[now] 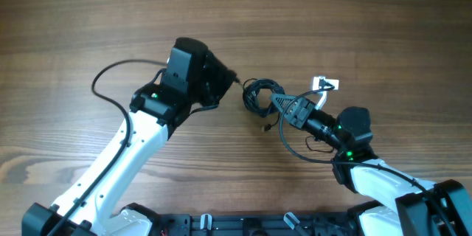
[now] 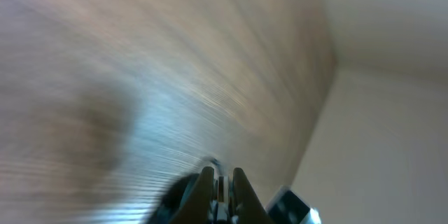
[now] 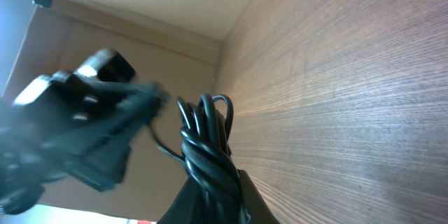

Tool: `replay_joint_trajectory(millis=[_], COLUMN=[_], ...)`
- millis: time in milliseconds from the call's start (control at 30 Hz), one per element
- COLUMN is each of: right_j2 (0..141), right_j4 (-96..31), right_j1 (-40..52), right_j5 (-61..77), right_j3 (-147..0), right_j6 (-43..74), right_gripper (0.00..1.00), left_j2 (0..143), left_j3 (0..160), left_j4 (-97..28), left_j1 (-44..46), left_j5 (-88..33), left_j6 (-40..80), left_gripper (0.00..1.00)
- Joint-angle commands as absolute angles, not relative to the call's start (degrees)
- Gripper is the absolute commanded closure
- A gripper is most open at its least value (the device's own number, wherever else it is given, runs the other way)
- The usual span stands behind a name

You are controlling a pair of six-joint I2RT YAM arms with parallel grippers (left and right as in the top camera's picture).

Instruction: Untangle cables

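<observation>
Evidently, little is untangled: coiled thin black cables are clenched mid-frame by the right gripper; left gripper is shut, grasp unclear.

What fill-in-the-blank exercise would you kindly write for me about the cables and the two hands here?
1. The cables are coloured ____.
2. The right hand is ____ on the bundle of cables.
3. The table is made of ____.
4. In the overhead view, the bundle lies ____ the left hand and the right hand.
Missing words: black; shut; wood; between.
</observation>
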State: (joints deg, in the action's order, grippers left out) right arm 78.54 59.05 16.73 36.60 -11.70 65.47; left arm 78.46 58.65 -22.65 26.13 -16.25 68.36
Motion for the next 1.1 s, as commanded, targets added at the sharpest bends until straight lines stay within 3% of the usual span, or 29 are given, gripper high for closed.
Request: replay_joint_trajectory(millis=[0, 300, 500, 533, 600, 633, 667, 733, 800, 833, 867, 933, 1033, 1067], right_j2=[78.6, 78.6, 78.6, 78.6, 78.6, 78.6, 78.6, 78.6, 78.6, 78.6, 78.6, 78.6, 78.6, 78.6], right_j4=[58.8, 62.1, 63.8, 63.8, 63.8, 63.8, 63.8, 63.8, 63.8, 63.7, 63.4, 63.4, 63.4, 63.4], right_j1=[16.9, 16.9, 16.9, 16.9, 16.9, 16.9, 16.9, 16.9, 16.9, 16.9, 16.9, 16.9, 16.9, 16.9], right_j5=[37.3, 38.1, 38.8, 38.6, 38.4, 38.4, 38.4, 38.4, 38.4, 38.4, 38.4, 38.4, 38.6, 38.9], right_j3=[-11.7, -11.7, -11.7, -11.7, -11.7, -11.7, -11.7, -11.7, -11.7, -11.7, -11.7, -11.7, -11.7, -11.7], right_j6=[67.6, 75.9, 78.1, 78.1, 78.1, 78.1, 78.1, 78.1, 78.0, 78.0, 78.0, 78.0, 78.0, 78.0], right_gripper=[0.96, 0.96, 0.96, 0.96, 0.94, 0.93, 0.92, 0.91, 0.91, 0.91, 0.91, 0.91, 0.92, 0.93], left_j2=[78.7, 79.6, 85.3, 85.4, 85.1, 84.5, 82.0, 77.5, 73.4, 71.3, 69.6, 69.0, 70.6, 72.8], left_j3=[59.2, 59.1, 59.1, 59.2, 59.2, 59.3, 59.3, 59.3, 59.3, 59.3, 59.3, 59.3, 59.3, 59.3], left_j4=[-19.7, -26.0, -26.6, -26.5, -26.4, -26.4, -26.4, -26.4, -26.8, -27.3, -27.7, -27.7, -27.7, -27.6], left_j1=[29.9, 44.1, 45.3, 45.3, 45.1, 44.9, 44.1, 42.8, 41.5, 40.7, 39.9, 39.4, 39.4, 39.4], left_j5=[-17.7, 9.9, 8.9, 7.4, 7.3, 7.4, 7.3, 7.3, 7.4, 7.3, 7.3, 7.3, 7.1, 7.1], left_j6=[49.3, 46.7, 46.7, 46.7, 45.8, 44.1, 42.2, 42.2, 42.2, 42.2, 42.5, 46.8, 49.1, 52.1], left_gripper=[0.96, 0.96, 0.93, 0.78, 0.36, 0.23, 0.14, 0.11, 0.11, 0.18, 0.31, 0.80, 0.96, 0.96])
